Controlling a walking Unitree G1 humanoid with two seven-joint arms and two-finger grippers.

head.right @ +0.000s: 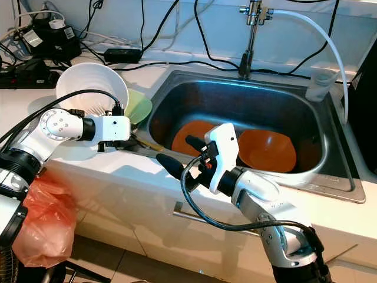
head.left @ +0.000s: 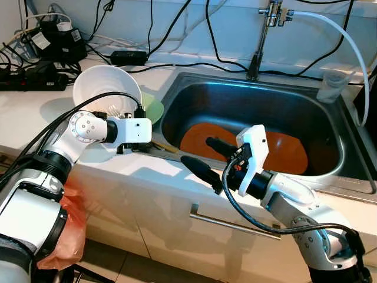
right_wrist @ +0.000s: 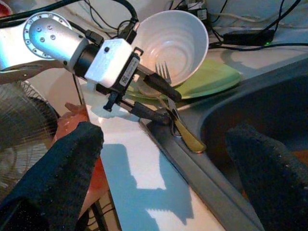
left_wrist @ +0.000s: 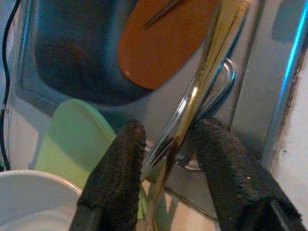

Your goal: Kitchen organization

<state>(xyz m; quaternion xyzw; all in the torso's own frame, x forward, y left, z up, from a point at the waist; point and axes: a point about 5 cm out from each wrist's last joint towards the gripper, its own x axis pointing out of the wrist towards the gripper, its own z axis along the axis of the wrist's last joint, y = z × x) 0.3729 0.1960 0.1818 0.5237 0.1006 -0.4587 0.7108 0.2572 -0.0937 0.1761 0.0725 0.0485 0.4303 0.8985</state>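
The right gripper (head.left: 207, 156) is nearest, hovering over the front edge of the surface (head.left: 153, 177) beside the sink (head.left: 330, 177). Its two black fingers stand wide apart and hold nothing.

A little farther, the left gripper (right_wrist: 161, 103) is low at the front left corner of the sink. Its fingers are narrow and close around the handles of the cutlery (left_wrist: 192, 103), which looks like a fork (right_wrist: 166, 77) together with a brass-coloured handle (right_wrist: 190, 139). The handles lie on the sink rim and the tips point to the bowl. I cannot tell if the cutlery is already lifted or only pinched on the rim.

Behind it, a white bowl (head.left: 106, 88) stands tilted on a light green plate (head.left: 154, 109), on the surface just beside the sink. Inside the sink lie two orange plates (head.right: 265, 150), with something thin and dark on one of them.

By my judgement the task is in an early or middle part: the dishes in the sink are not yet collected, the bowl and green plate are not yet put away, and the cutlery is only now in hand.

At the back are the tap (head.left: 259, 41), a plastic cup (head.left: 331, 85) and many cables with power adapters (head.left: 47, 41).
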